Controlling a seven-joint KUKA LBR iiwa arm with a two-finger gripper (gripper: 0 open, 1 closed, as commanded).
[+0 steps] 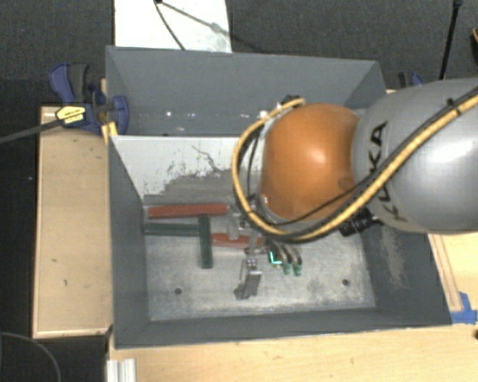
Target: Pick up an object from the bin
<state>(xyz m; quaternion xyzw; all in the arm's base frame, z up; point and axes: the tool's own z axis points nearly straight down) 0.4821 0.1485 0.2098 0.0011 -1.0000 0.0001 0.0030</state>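
Note:
My gripper hangs low over the middle of the bin floor, below the orange dome on the wrist. A short red piece lies just to its upper left, partly hidden by the gripper body. An upright dark green bar lies left of that. A long red bar lies flat near the back slope, and a dark green bar lies right below it. I see nothing held in the gripper.
The arm comes in from the right and covers the bin's right half. Bare grey floor stretches along the front and left of the bin. The sloped back wall rises behind the bars.

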